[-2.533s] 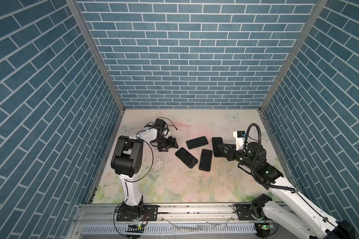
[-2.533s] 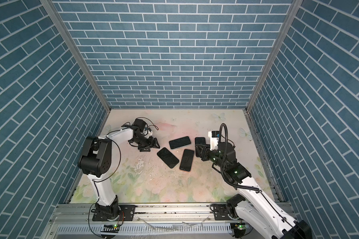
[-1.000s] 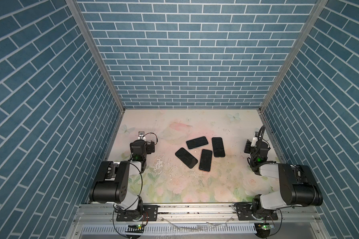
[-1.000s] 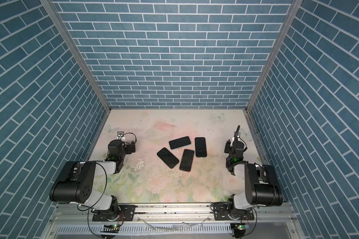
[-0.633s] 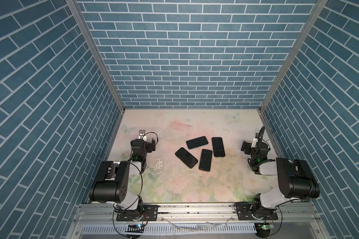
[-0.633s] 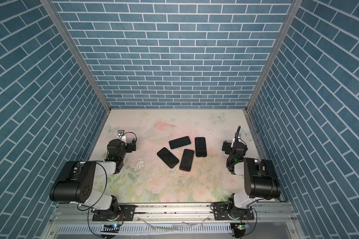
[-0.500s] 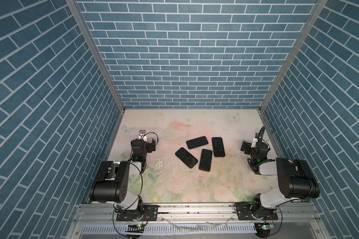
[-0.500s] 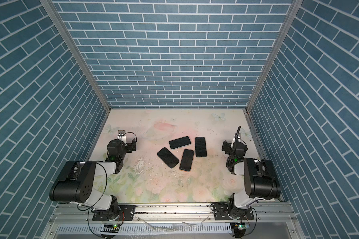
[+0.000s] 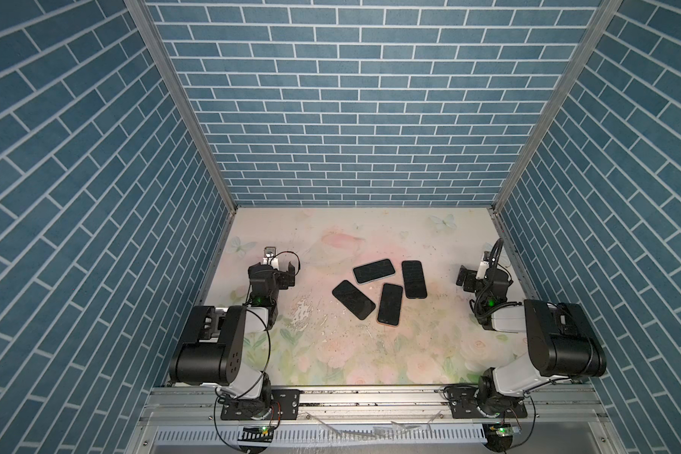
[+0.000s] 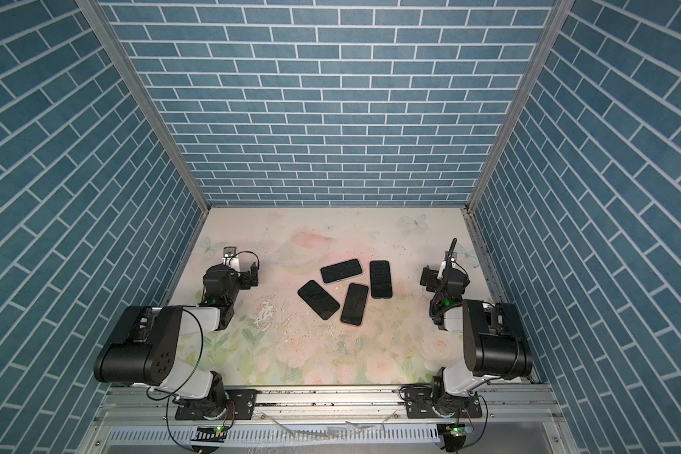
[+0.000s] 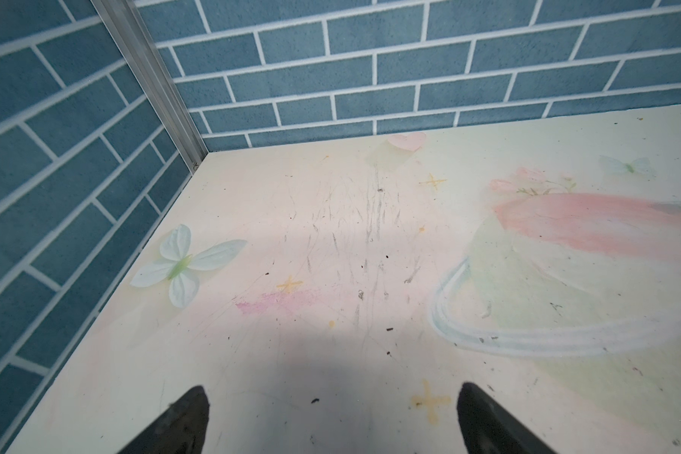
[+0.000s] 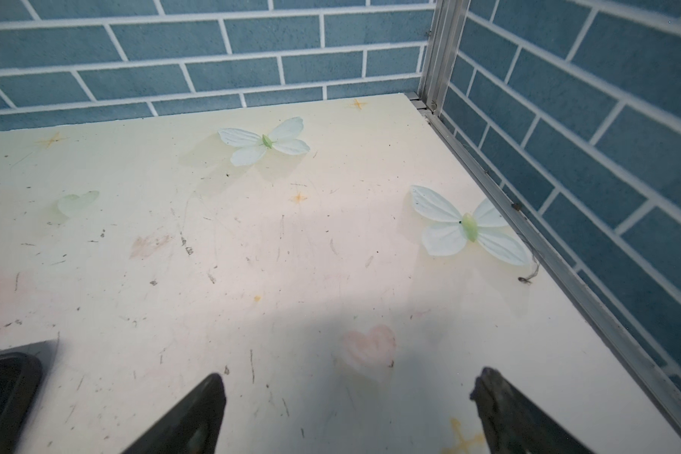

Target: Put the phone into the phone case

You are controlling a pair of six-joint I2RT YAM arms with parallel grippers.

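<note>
1. The four dark phones (image 9: 389, 303) lie flat and look alike from above. Which is bare, or whether any is an empty phone case, cannot be told, so a wrong pick is likely.
2. They sit close together on the worktop (image 9: 331, 353), so a descending gripper could nudge a neighbour or slip off a thin edge.
3. The left gripper (image 9: 290, 274) and right gripper (image 9: 464, 278) are both wide and empty. The phones lie between them, apart from both.
</note>
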